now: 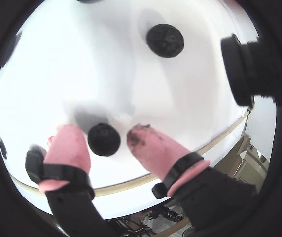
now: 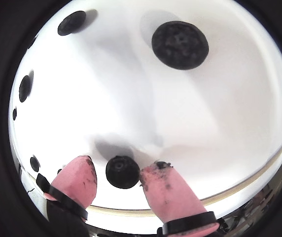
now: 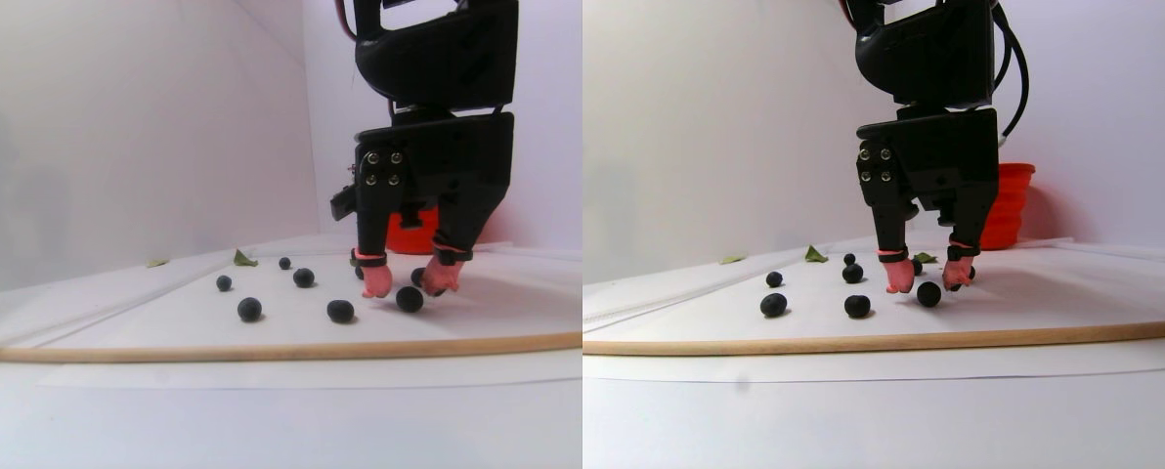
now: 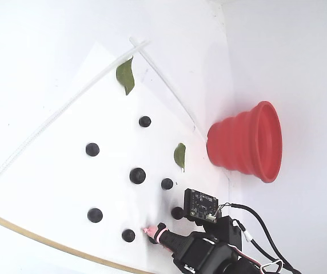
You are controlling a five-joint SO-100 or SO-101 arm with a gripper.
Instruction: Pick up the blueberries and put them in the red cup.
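Blueberries (image 4: 137,175) lie scattered over the white worktop (image 4: 49,85), all well to the left of the red cup (image 4: 249,142) in the fixed view, with two flat green leaves (image 4: 126,75) among them. Nearer the cup, the claw (image 2: 119,174) is down at the surface, spread, its two pink fingers (image 2: 74,180) straddling one berry (image 2: 122,172). In a wrist view the right finger looks to be touching the berry or nearly so, while the left one stands just clear; nothing is pinched yet.

My call: this is the closing moment of a grasp. The berry is round, matte and near-black, so it will roll if one pad arrives first. Close slowly and evenly, keep the tips low so the pads meet at the berry's widest part, then lift straight up.

The pads look soft and rubbery, smeared dark at the tips. The cup, right of the claw in the stereo pair, is bright red, ribbed in steps, flaring to a thick wide rim.
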